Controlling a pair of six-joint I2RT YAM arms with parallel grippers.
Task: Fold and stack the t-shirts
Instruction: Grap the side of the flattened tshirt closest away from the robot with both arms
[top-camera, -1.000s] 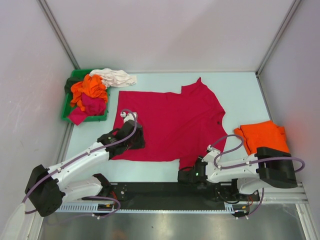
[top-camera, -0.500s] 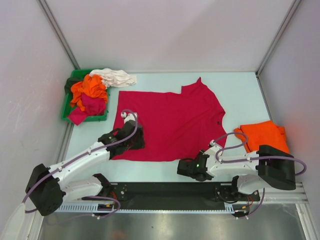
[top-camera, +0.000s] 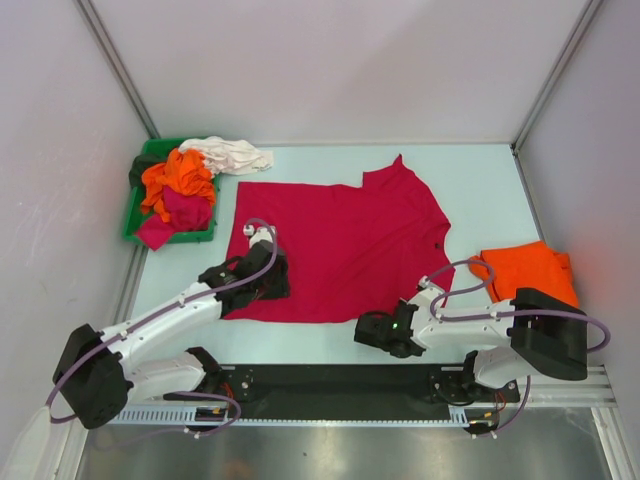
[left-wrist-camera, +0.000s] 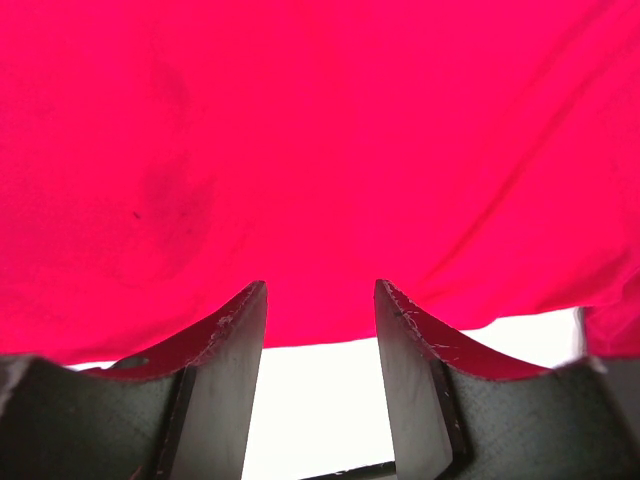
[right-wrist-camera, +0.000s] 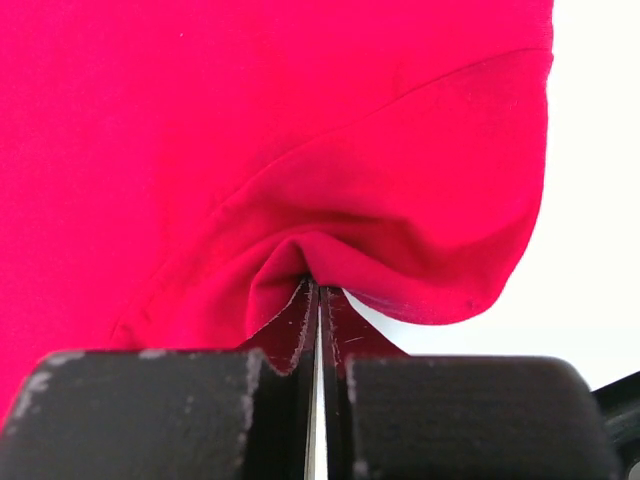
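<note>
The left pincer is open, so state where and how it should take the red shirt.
Pinch the red shirt at its near-left edge, coming in low from the near left, where the left pincer points. The cloth lies flat, so only its border offers a lip. The right pincer is shut on the near-right sleeve, so this probably balances it.

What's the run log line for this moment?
right gripper: shut on crimson-red cloth t-shirt sleeve | left gripper: open at its hem
</note>
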